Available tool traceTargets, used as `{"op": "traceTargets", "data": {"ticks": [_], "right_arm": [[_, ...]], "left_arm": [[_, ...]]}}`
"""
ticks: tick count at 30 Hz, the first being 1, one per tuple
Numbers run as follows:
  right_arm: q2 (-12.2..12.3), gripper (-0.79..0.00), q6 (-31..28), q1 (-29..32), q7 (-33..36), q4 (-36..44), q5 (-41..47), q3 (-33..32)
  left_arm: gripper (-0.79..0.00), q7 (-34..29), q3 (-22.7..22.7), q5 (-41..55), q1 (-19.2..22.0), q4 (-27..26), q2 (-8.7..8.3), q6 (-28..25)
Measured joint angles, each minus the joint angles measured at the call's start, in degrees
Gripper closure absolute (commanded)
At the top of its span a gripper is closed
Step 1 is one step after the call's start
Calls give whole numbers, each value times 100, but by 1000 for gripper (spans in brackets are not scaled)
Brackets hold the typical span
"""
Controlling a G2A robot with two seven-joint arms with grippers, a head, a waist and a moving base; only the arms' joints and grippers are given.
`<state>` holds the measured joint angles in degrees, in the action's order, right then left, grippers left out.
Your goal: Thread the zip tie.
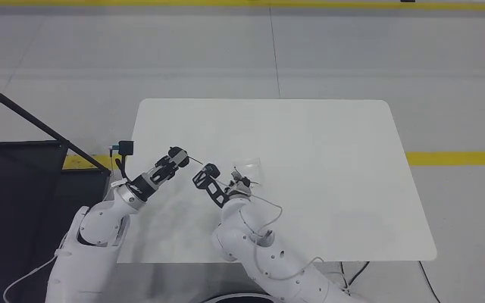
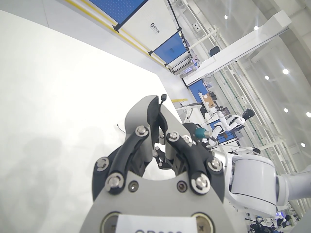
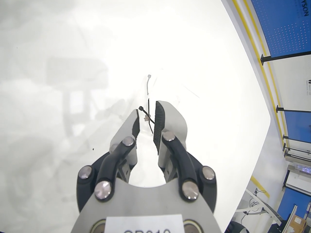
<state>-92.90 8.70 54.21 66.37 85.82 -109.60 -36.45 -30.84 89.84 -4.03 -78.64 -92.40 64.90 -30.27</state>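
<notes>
My left gripper [image 2: 157, 106] is shut on a black zip tie [image 2: 163, 97], whose square head sticks out past the fingertips. In the top view the left gripper [image 1: 179, 157] hovers over the table's left part, and the tie's thin strap [image 1: 195, 160] points toward my right gripper [image 1: 206, 176], a short gap away. The right gripper [image 3: 147, 106] is open with a black zip tie between its pads. On the table beyond it lie black zip ties [image 3: 148, 116] and a white zip tie [image 3: 148, 84], beside a clear plastic bag [image 1: 248, 171].
The white table [image 1: 326, 136] has wide free room to the right and at the back. A small black and teal device [image 1: 123, 145] sits at its left edge, near a black frame [image 1: 30, 121]. A short black piece [image 2: 119, 127] lies on the table.
</notes>
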Motion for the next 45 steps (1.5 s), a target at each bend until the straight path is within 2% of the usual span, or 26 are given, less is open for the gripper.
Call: {"op": "traceTargets", "data": {"ticks": [17,20,22,30,45], "right_arm": [[-356,-215,-186,-266,16,-720,98,-96],[-404,-175,-184,-280,34,-792,66,-124],[-434,-99,-186,-280,50,-822,31,-142],[-519,-3,-231,-227,37,-851,-111,-236],[-503,0,-321,304,-354,-235,-597,-650]], "left_arm": [[0,27,-1,42,34,67,-41,-12],[0,39,-7,43,36,72,-47,-17],[0,44,-9,43,38,73,-51,-18],[0,55,-8,56,51,83,-68,-24],[0,-49,-26,129,161,73,-104,67]]}}
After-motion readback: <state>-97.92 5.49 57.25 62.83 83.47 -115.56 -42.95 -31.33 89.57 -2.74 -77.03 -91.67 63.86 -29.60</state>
